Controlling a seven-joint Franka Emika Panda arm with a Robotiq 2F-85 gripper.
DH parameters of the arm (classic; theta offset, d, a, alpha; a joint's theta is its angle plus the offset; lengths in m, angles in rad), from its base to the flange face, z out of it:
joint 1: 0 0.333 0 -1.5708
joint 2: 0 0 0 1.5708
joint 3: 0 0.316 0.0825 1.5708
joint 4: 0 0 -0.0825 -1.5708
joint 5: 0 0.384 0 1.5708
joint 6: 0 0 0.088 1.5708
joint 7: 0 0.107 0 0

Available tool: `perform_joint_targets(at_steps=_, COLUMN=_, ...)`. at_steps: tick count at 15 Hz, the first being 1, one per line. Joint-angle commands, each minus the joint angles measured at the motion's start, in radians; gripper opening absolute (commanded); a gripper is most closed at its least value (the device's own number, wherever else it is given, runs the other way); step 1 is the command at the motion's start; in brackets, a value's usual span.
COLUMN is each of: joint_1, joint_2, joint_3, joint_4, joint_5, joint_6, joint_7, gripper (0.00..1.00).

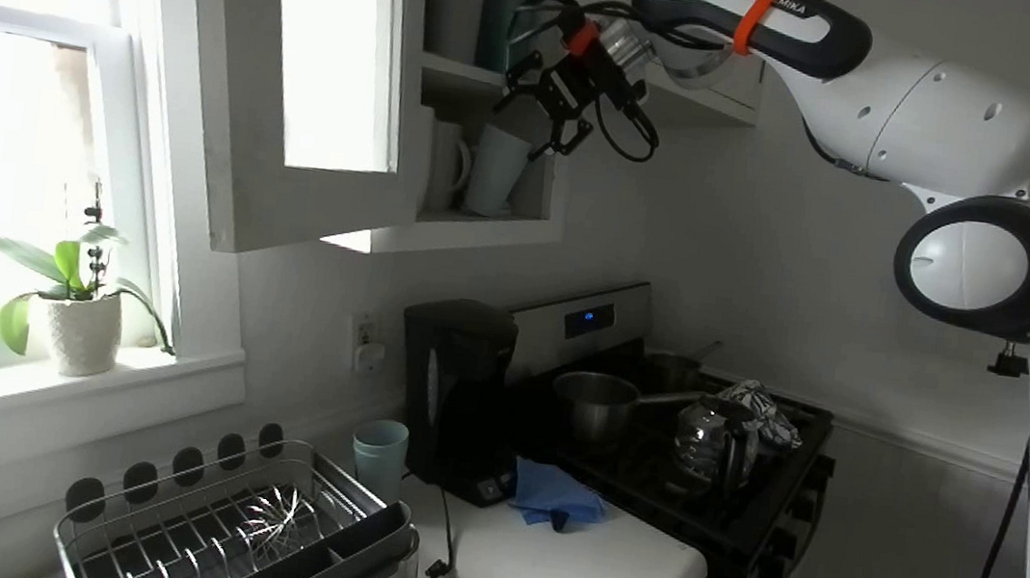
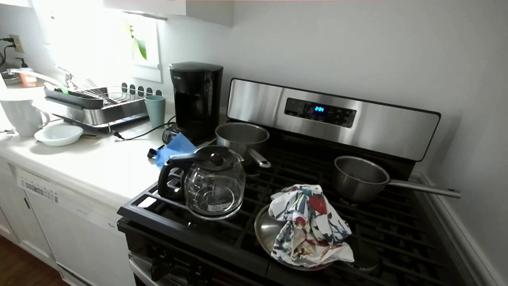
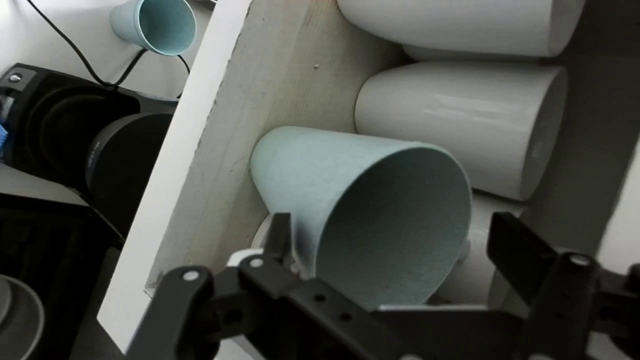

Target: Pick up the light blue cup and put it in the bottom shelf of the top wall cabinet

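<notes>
The light blue cup (image 3: 360, 215) rests tilted on the bottom shelf (image 3: 295, 75), its open mouth facing the wrist camera. It leans among white mugs (image 3: 460, 120). It also shows leaning in an exterior view (image 1: 494, 175), inside the top wall cabinet (image 1: 558, 199). My gripper (image 3: 390, 220) is open, its fingers on either side of the cup's mouth. The left finger in the wrist view is very close to the cup wall; I cannot tell if it touches. The right finger is clearly apart. In an exterior view my gripper (image 1: 520, 130) is just outside the shelf opening.
The cabinet door (image 1: 311, 203) stands open. Bluish cups (image 1: 502, 21) stand on the shelf above. Stacked light blue cups (image 1: 378, 462) stand on the counter by the coffee maker (image 2: 198, 91) and dish rack (image 1: 206, 535). The stove holds pots (image 2: 242, 135) and a glass carafe (image 2: 214, 186).
</notes>
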State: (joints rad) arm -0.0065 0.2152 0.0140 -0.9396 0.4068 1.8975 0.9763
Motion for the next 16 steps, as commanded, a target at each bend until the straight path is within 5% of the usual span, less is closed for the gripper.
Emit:
perform_joint_targets(at_steps=1, joint_1=-0.004, joint_2=0.021, joint_3=0.013, joint_4=0.021, joint_5=0.046, joint_6=0.047, joint_7=-0.032, gripper=1.0)
perform_joint_targets(at_steps=16, joint_1=0.002, joint_2=-0.058, joint_3=0.012, joint_4=-0.041, joint_5=0.005, joint_6=-0.025, joint_7=-0.144, gripper=1.0)
